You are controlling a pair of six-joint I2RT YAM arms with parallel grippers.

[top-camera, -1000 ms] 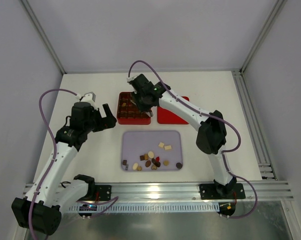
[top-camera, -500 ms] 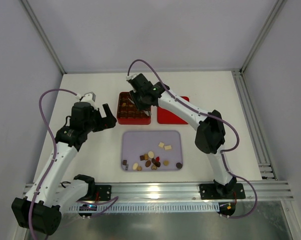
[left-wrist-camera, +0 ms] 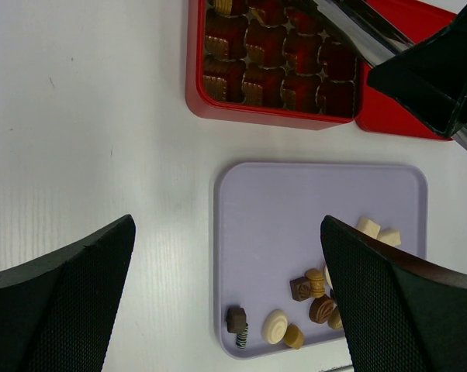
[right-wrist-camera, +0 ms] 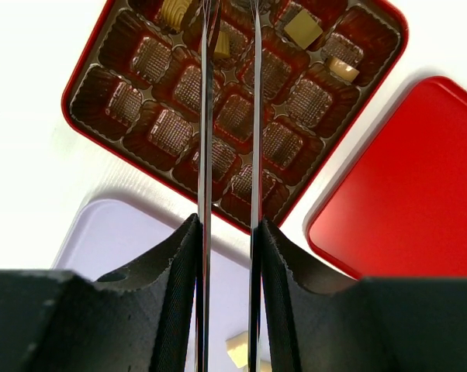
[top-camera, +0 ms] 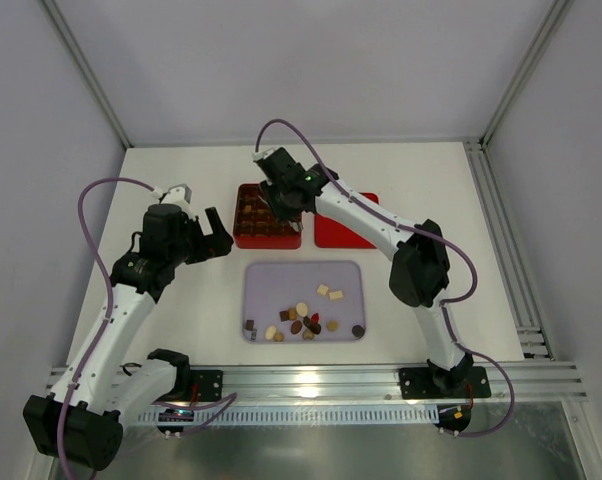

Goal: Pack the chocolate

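The right gripper (right-wrist-camera: 230, 12) is gaping slightly, seemingly leaving a chocolate (right-wrist-camera: 220, 43) in the box (right-wrist-camera: 113, 101) beneath its tips. The left gripper (left-wrist-camera: 227, 294) is hanging wide open.

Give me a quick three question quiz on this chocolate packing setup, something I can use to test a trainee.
1. True or false: the left gripper is shut on something.
2. Most of the loose chocolate lies on: A) the lilac tray; B) the red lid; C) the bare table.
3. Which arm's gripper is above the red box?

Key
1. False. It is wide open with nothing between its fingers.
2. A.
3. The right gripper, its long thin fingers over the compartments.
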